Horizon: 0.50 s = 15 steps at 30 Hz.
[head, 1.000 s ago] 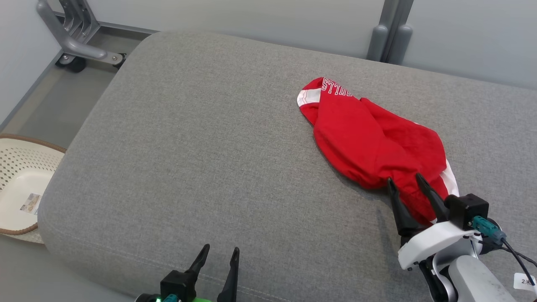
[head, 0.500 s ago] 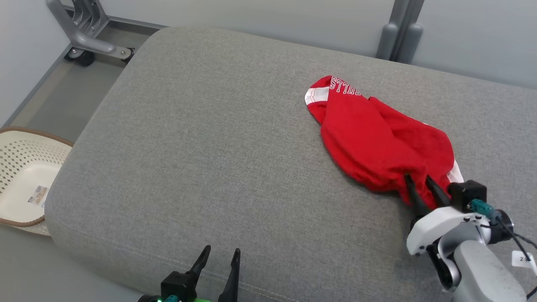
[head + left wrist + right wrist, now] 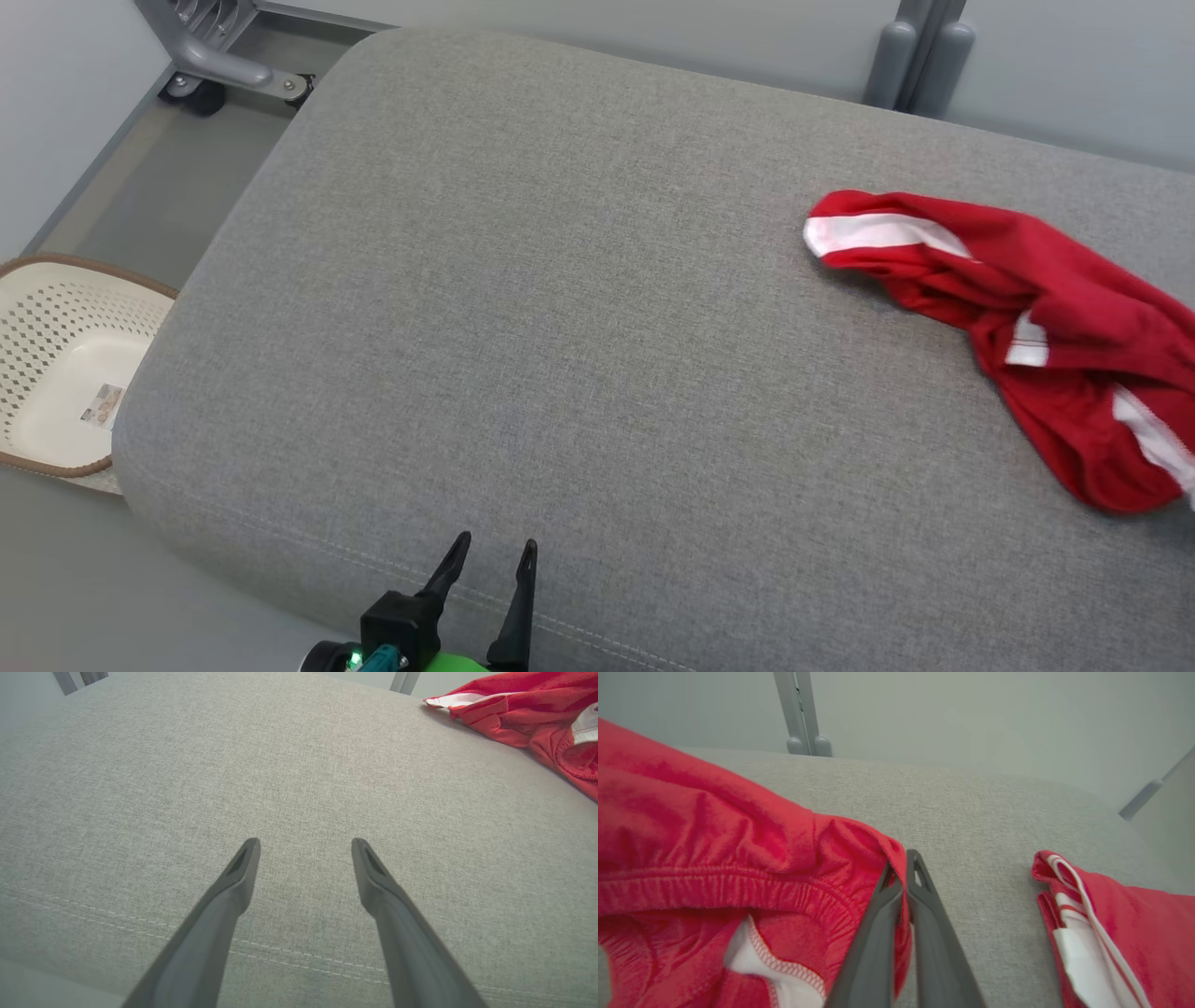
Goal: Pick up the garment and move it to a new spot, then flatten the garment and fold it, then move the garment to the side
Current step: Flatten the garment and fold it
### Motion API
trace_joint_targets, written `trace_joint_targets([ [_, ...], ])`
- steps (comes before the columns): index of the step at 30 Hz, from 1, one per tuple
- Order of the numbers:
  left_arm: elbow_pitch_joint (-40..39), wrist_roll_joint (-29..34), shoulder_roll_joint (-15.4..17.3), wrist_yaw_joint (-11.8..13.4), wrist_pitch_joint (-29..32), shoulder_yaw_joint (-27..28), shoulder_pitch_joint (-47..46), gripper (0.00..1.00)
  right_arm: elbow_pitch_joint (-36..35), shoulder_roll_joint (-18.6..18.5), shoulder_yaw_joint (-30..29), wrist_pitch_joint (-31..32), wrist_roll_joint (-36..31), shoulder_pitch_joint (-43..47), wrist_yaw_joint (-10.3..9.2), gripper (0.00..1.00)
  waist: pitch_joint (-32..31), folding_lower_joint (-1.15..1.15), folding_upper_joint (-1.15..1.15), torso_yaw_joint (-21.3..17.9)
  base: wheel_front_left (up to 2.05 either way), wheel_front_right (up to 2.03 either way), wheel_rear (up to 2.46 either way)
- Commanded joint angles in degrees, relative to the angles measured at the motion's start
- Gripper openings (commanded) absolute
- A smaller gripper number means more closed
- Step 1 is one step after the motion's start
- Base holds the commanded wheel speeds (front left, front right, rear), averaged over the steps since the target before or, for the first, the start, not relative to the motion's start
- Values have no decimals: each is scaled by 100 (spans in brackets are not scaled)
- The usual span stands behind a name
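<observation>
The garment (image 3: 1046, 327) is a red pair of shorts with white stripes, stretched out at the right side of the grey cushion (image 3: 560, 327) and running off the head view's right edge. In the right wrist view my right gripper (image 3: 901, 863) is shut on the garment (image 3: 714, 858), pinching its red elastic edge; a second, folded red garment with white stripes lies to the right. My left gripper (image 3: 490, 551) stands open at the cushion's front edge, nothing between its fingers (image 3: 238, 872). The garment (image 3: 528, 704) lies far off at the upper right in the left wrist view.
A cream perforated basket (image 3: 56, 373) sits on the floor left of the cushion. A grey metal frame on wheels (image 3: 215, 56) stands at the back left, and grey posts (image 3: 920, 47) rise behind the cushion. The cushion's left and middle are bare fabric.
My right gripper closed on the garment's near edge and pulled it right, out of the head view; the garment is dragged and stretched rightward. The head view has shifted too. My left gripper stays open.
</observation>
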Motion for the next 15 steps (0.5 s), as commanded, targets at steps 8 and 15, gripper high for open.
trace_joint_targets([
  [8,20,29,13,14,-16,41,31,100,61,354,-958,-286,-808,-231,-11,100,-178,0,0,-195,0,0,0],
  [15,-3,-17,13,10,-16,64,68,100,-1343,1117,113,-296,-303,357,-10,100,-293,0,0,-532,0,0,0],
])
